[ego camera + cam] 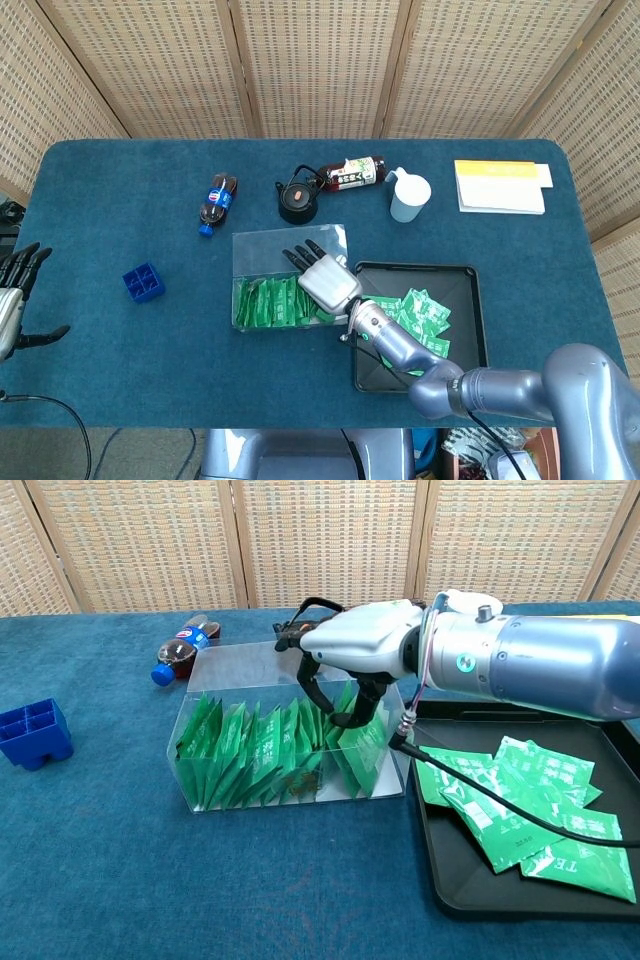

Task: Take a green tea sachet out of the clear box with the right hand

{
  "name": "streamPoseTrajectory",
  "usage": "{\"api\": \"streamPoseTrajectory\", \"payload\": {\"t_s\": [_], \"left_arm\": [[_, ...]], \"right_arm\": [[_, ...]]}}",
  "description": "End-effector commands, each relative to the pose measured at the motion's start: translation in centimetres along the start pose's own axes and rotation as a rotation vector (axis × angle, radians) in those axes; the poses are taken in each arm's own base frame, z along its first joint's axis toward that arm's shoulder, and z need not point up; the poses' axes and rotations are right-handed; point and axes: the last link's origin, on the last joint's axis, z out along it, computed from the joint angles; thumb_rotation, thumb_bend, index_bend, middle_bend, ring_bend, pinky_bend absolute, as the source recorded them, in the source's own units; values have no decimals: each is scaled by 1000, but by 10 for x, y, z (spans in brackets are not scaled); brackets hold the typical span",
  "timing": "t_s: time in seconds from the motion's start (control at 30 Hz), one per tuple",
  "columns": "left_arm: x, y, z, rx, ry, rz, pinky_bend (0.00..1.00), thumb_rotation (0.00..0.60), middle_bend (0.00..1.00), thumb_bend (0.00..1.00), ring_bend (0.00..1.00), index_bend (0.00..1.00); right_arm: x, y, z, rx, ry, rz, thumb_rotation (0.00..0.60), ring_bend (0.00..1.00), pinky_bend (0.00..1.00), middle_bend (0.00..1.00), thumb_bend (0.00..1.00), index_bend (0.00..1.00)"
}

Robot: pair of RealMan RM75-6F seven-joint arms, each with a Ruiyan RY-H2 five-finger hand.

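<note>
- Green tea sachets [262, 748] stand on edge in the clear box [288, 780], directly beneath the right hand [352, 652].
- Fingers [317, 692] curl downward among them; whether they pinch one cannot be told.
- Left hand [14, 290] idles well apart, fingers spread.

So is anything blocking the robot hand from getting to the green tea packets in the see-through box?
Nothing visible is. The clear box's lid is open, and the right robot hand is right above the tea packets, with its fingers reaching down among them.
</note>
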Motion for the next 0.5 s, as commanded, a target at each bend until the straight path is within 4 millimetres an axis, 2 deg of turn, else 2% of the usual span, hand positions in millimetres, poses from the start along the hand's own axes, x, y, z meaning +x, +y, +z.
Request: {"api": "streamPoseTrajectory", "payload": {"t_s": [0.03, 0.5], "left_arm": [[0, 0, 0, -1, -1, -1, 0, 600, 0, 113, 0, 0], [-1, 1, 0, -6, -3, -1, 0, 600, 0, 114, 0, 0]], "right_arm": [[7, 0, -3, 6, 24, 3, 600, 0, 0, 94, 557, 654], [46, 4, -33, 23, 143, -19, 600, 0, 0, 102, 557, 654]]}}
